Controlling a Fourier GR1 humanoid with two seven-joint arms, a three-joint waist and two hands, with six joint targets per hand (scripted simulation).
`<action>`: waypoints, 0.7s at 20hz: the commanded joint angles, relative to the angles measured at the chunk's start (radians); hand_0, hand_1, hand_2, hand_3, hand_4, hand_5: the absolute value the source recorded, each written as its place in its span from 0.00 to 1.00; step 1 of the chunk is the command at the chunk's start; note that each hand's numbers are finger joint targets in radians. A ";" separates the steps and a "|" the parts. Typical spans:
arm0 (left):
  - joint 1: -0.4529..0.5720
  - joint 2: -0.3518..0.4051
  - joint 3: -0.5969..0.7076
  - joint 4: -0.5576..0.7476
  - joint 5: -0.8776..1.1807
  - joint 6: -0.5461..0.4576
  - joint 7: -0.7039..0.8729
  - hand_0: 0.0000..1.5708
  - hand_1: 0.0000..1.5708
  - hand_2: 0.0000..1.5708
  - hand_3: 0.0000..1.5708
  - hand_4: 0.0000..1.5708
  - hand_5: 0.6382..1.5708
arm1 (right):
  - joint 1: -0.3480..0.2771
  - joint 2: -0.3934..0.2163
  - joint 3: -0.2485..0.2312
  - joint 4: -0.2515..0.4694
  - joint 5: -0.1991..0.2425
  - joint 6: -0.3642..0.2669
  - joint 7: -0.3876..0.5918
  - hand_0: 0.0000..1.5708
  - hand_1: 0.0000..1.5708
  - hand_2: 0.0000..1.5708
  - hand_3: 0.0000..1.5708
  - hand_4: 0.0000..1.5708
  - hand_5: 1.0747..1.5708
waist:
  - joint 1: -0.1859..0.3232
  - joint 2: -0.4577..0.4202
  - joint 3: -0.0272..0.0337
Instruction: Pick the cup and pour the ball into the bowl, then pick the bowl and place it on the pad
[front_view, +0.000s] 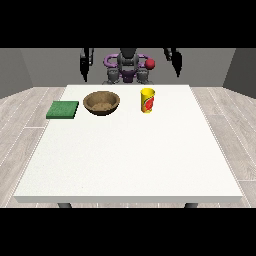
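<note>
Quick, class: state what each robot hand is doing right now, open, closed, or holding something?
Hand at the view's left: raised off the table, holding nothing; fingers cannot be told.
Hand at the view's right: raised off the table, holding nothing; fingers cannot be told.

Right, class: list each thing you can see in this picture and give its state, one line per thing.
Cup: upright on the table, untouched.
Bowl: right way up, between pad and cup, nothing visible inside.
Pad: flat at the table's edge, nothing on it.
Hand at the view's left: raised behind the table, holding nothing.
Hand at the view's right: raised behind the table, holding nothing.
Table: bears all three things.
</note>
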 joint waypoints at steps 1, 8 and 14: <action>-0.007 0.030 0.008 -0.057 -0.001 -0.005 0.038 0.00 0.00 0.00 0.00 0.00 0.99 | -0.010 -0.014 -0.003 -0.058 -0.004 0.001 0.036 0.00 0.00 0.00 0.00 0.00 1.00 | -0.001 -0.145 -0.0189; -0.128 -0.026 0.058 -0.121 0.097 0.053 0.189 0.00 0.00 0.00 0.00 0.00 0.99 | 0.016 -0.109 -0.119 -0.118 -0.205 0.152 0.123 0.00 0.00 0.00 0.00 0.00 1.00 | -0.113 -0.209 -0.0344; -0.094 0.015 0.105 -0.118 0.148 -0.034 0.033 0.00 0.00 0.00 0.00 0.00 0.97 | -0.062 -0.179 -0.261 -0.108 -0.287 0.185 0.100 0.00 0.00 0.00 0.00 0.00 1.00 | -0.046 -0.059 -0.0354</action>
